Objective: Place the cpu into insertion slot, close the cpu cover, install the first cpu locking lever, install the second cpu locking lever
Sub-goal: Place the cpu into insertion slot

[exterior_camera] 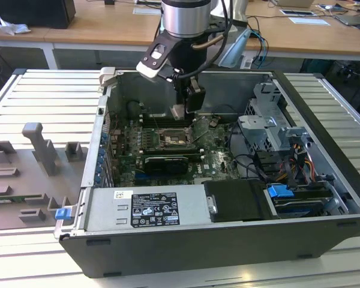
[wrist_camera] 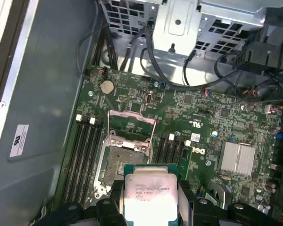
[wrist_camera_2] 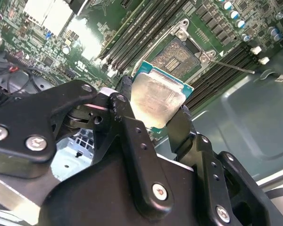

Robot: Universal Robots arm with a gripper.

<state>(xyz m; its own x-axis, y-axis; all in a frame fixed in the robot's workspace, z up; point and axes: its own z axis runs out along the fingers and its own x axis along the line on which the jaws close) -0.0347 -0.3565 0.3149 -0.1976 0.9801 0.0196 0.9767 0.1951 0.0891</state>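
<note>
Cpu (wrist_camera: 148, 197) is held flat by 2 opposite edges between the fingers (wrist_camera_2: 178, 129), closed narrow on it, above the motherboard (wrist_camera: 198, 117) and apart from it. The insertion slot (wrist_camera: 125, 165) lies lower and a little to the side, toward the cpu cover (wrist_camera: 131, 114), which stands open; I judge the 2 squares about parallel, so mainly height separates them

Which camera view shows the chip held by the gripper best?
The first wrist view: the chip faces the camera squarely, held at both sides by the gripper. The second wrist view shows its face slanted. The exterior view shows it as a small pale square.
</note>
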